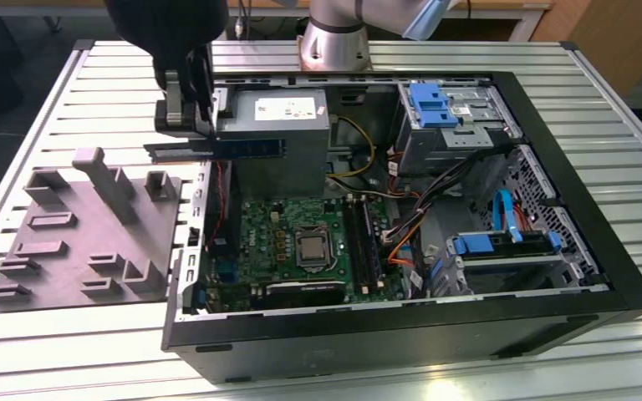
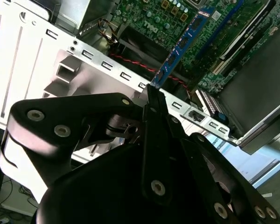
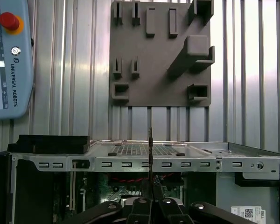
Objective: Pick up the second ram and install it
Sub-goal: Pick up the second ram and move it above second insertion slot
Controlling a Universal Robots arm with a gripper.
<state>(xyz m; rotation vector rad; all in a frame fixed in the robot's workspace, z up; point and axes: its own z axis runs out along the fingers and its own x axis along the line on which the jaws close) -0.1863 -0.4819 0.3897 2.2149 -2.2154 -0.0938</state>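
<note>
The second ram (image 1: pixel 251 148) is a thin dark green-blue stick, held level above the open computer case's (image 1: pixel 410 334) wall on the exterior view's left. My gripper (image 1: pixel 201 149) is shut on it near its middle. In the second wrist view the ram (image 2: pixel 182 44) runs out from the gripper (image 2: pixel 152 95) toward the motherboard (image 2: pixel 149 14). It appears edge-on in the first wrist view as a thin line (image 3: pixel 150 154) above the fingers (image 3: pixel 144 205). The motherboard (image 1: pixel 293 242) lies in the case, with its long memory slots (image 1: pixel 363 242) beside the processor socket.
The grey holder tray (image 1: pixel 76 242) lies on the slatted table (image 1: pixel 53 351), to the exterior view's left of the case. A power supply (image 1: pixel 277 113), blue drive cages (image 1: pixel 433 104) and loose cables (image 1: pixel 405 242) crowd the case. A teach pendant (image 3: pixel 9 60) lies on the table.
</note>
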